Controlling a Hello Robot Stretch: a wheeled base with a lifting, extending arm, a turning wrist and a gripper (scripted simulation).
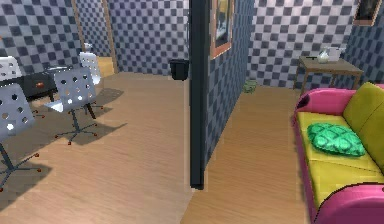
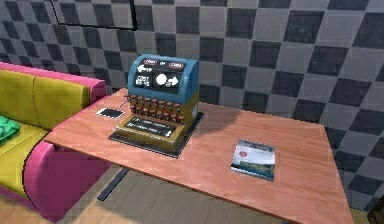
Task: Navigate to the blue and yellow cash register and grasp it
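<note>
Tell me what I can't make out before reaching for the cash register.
Arm side view: back of the cash register, hidden by its body.
Arm side view: small flat item beside it, too small to name.
Arm side view: sofa, cut off by the left edge.
Forward view: room behind the partition wall, hidden by it.

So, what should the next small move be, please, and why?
Probably roll the base slightly forward: the blue and yellow cash register stands on the wooden table, left of the arm side view's middle, so not yet lined up for reaching.
</note>
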